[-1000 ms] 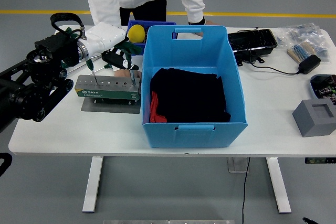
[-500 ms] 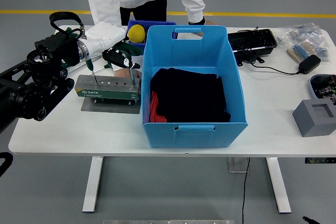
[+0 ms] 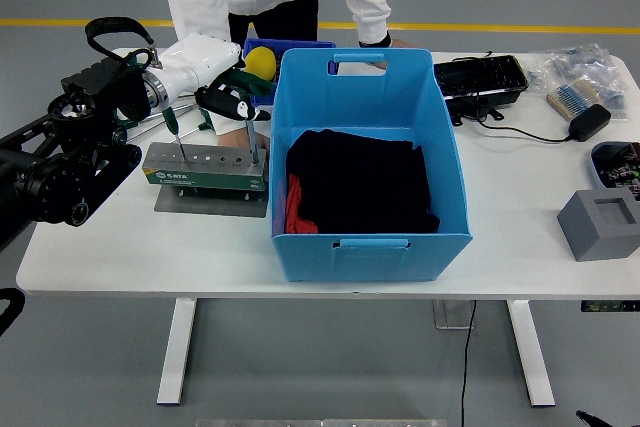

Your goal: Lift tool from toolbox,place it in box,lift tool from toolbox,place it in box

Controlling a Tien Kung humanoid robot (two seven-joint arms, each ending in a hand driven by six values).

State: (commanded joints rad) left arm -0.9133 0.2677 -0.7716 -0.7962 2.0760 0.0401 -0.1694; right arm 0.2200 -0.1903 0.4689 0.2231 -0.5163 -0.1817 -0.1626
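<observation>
i'm mid-lift on the first tool. left robot hand [image 3: 232,105] is clenched around the handle of the screwdriver [image 3: 252,139] at the right end of the toolbox [image 3: 205,167], shaft looks partly in its slot. doing it well, as i judge it: pull straight up along the shaft, no side load, or the toolbox tips or drags on its plate. clear the slot fully before swinging toward 3 o'clock. then get over the near wall of the blue box [image 3: 370,157] with margin and release low onto the dark cloth inside. second screwdriver [image 3: 174,135] stands at the toolbox's left end, at about 8 o'clock from the robot hand, untouched. blue box sits just beside the toolbox at 3 o'clock. right arm not in view.
</observation>
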